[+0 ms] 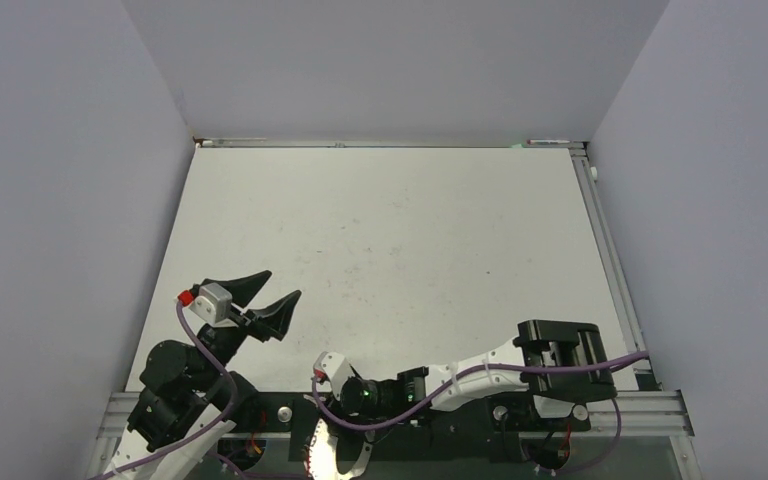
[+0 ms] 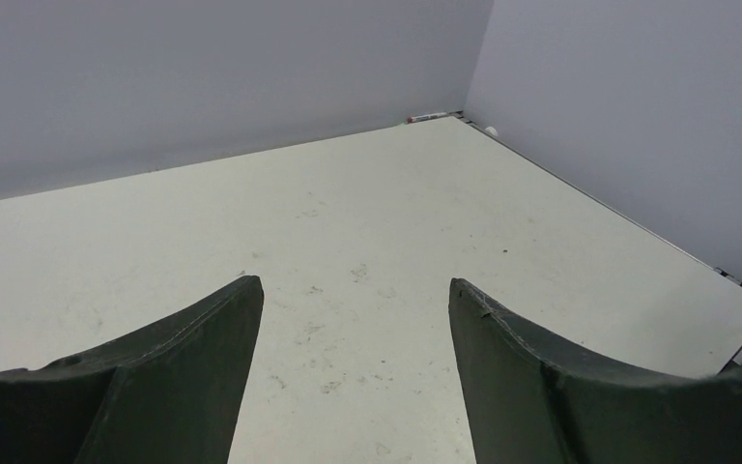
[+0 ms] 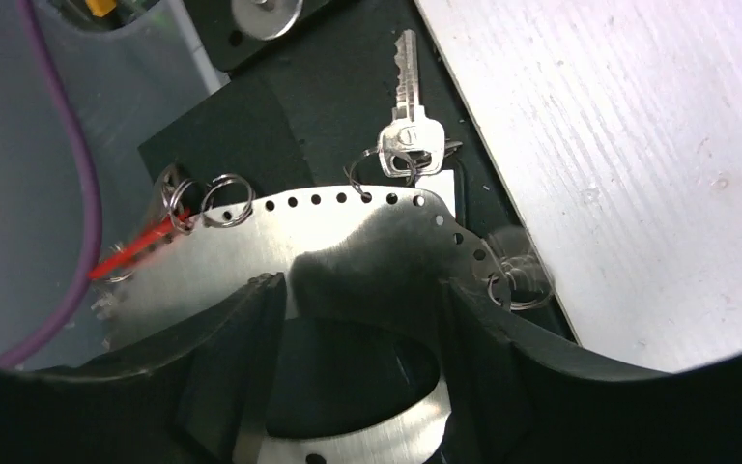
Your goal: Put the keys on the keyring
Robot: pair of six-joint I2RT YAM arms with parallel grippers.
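Note:
The keyring (image 3: 251,251) is a flat pale metal hoop with holes and wire loops round its rim. It lies off the table's near edge, and part of it shows in the top view (image 1: 322,455). A silver key (image 3: 409,116) hangs on one far loop. A blurred red tag (image 3: 135,249) shows at the hoop's left rim. My right gripper (image 3: 362,300) is open, with its fingers straddling the hoop's near part; I cannot tell if they touch it. My left gripper (image 1: 282,283) is open and empty above the table's near left, and its wrist view (image 2: 356,285) shows only bare table.
Grey walls enclose the white table (image 1: 390,240) on three sides. A purple cable (image 3: 68,193) runs left of the keyring. The keyring rests over a black mount (image 3: 328,106) beside the table's edge (image 3: 638,145). A marker (image 2: 428,117) lies at the far corner.

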